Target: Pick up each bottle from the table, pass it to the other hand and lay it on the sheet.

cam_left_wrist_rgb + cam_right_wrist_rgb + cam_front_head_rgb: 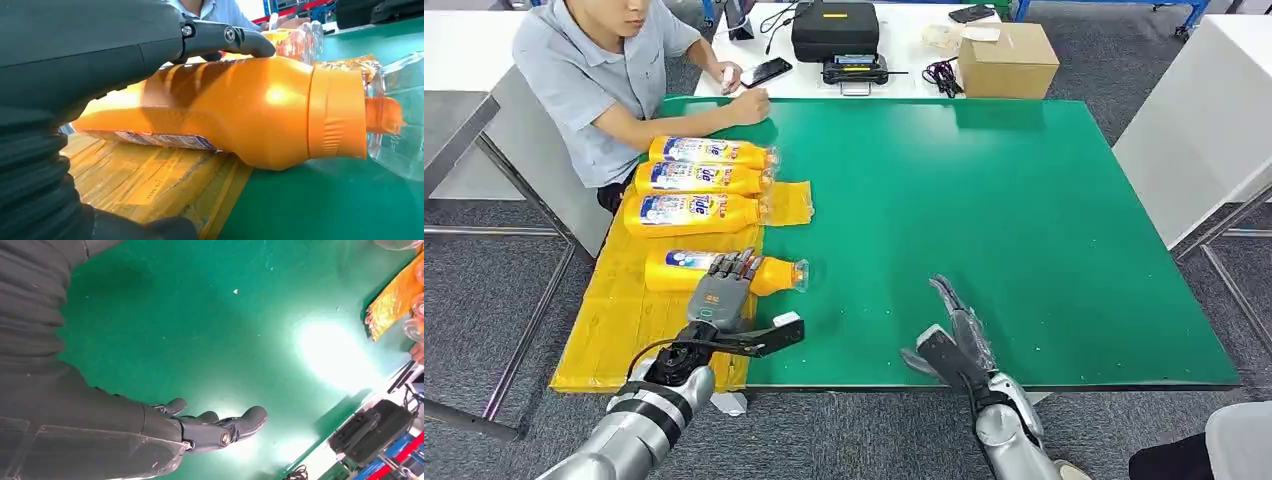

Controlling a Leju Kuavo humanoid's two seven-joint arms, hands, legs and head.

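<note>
Four orange bottles lie on their sides on the yellow sheet (614,320) at the left of the green table (1024,220). Three form a row at the far end (692,180). The nearest bottle (774,274) (250,110) has its clear cap (395,120) over the green surface. My left hand (722,290) reaches over this bottle from the near side, its fingers (225,37) stretched straight across the top and its thumb (779,333) stuck out to the side, not gripping. My right hand (954,335) (210,427) hovers open and holds nothing above the table near the front edge.
A person (604,70) sits at the table's far left corner, with one fist (749,105) on the green surface. Behind the table stand a cardboard box (1007,58), a black case (834,28) and a phone (766,70). A white table (1204,130) is at the right.
</note>
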